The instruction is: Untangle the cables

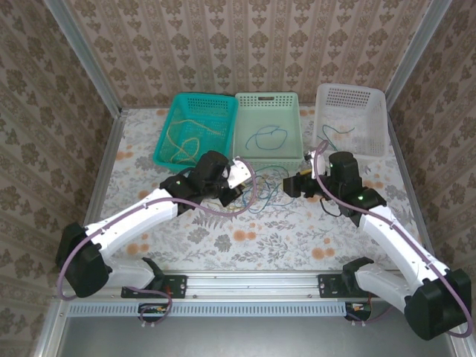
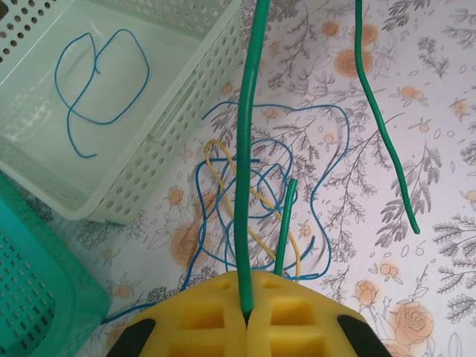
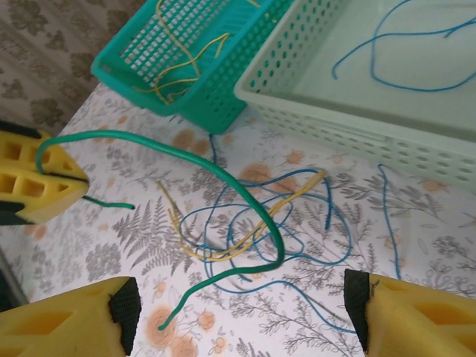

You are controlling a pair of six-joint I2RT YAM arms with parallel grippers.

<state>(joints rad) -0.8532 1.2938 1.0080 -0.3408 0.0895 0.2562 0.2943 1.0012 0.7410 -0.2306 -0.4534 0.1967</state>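
Listing by view. Left wrist: left tool (image 2: pixel 247 316), pads pressed together, pinching 1 green cable (image 2: pixel 249 149). The cable's long axis runs straight ahead from the pads, above the tangle (image 2: pixel 256 216) of blue and yellow cables on the floral surface (image 2: pixel 439 297). The pale basket (image 2: pixel 160 167) at left holds 1 blue cable (image 2: pixel 100 82), apart from the tangle. Right wrist: right tool (image 3: pixel 245 316), fingers spread wide, holding nothing. The green cable arcs from the left tool at the view's left edge, crosses over the tangle and curls back, its free end pointing toward this tool, near 1 of its pads. The tangle lies directly ahead. Top external: the 2 tools face each other mid-surface with the tangle between them and 3 baskets beyond. The teal basket (image 1: pixel 169 130) holds a yellow cable (image 1: pixel 186 141); the white basket (image 1: pixel 349 149) holds a dark cable (image 1: pixel 338 128). Judgement: the right arm is nearer the free end. The green strand appears to lie over the others, so drawing it out along its arc looks feasible.
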